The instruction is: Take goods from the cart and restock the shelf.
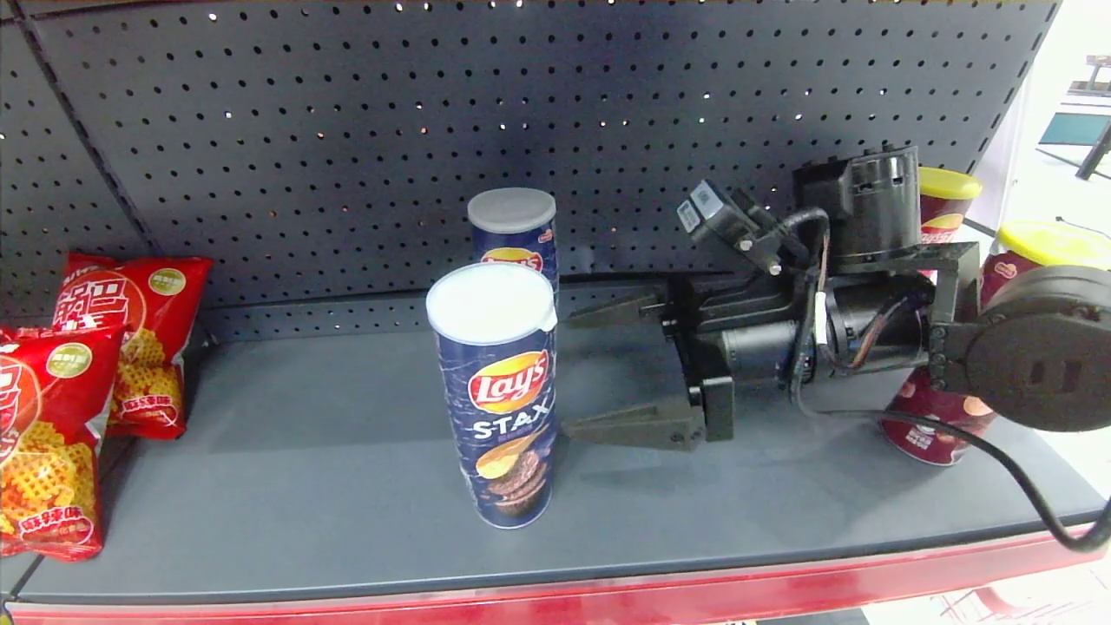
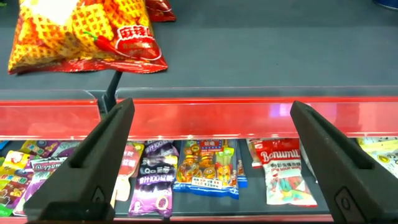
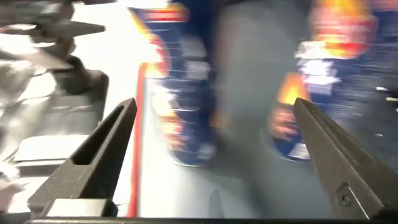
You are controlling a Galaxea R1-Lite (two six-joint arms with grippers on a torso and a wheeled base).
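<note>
Wide-spread right gripper point(image 1: 566, 375) at 3 o'clock of upright blue can point(image 1: 503, 399) on shelf point(image 1: 304, 451). Probably grasp step: advance around can, without clipping it. Left gripper point(image 2: 211, 162) likewise wide, empty.

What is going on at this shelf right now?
The robot is restocking a grey metal shelf. Its right gripper is open beside the front tall blue chip can with a white lid, not touching it. A second blue can with a grey lid stands behind. Red snack bags sit at the left end, red cans with yellow lids behind the right arm. The left gripper hangs open and empty, in front of the shelf's red edge.
</note>
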